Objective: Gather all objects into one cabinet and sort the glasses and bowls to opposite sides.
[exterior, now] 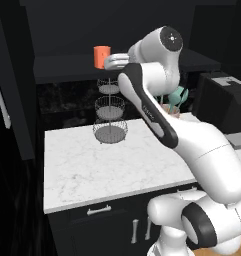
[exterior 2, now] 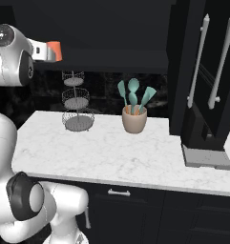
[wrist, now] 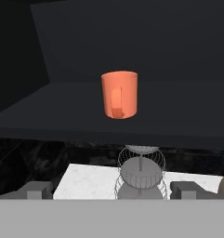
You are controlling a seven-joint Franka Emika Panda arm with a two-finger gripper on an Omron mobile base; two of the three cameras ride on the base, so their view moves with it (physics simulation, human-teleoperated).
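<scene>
Since the orange cup (wrist: 119, 94) stands upright on the black cabinet shelf (wrist: 62, 111), centre of the hand view and upper left in both base views, the gripper (wrist: 111, 189) hangs level before it, jaws apart and empty, apparently lined up for a grasp.

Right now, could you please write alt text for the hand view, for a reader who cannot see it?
An orange cup stands upright on the black shelf of a dark open cabinet, straight ahead of the open gripper. Below the shelf, a tiered wire basket stands on a white marble counter.
</scene>
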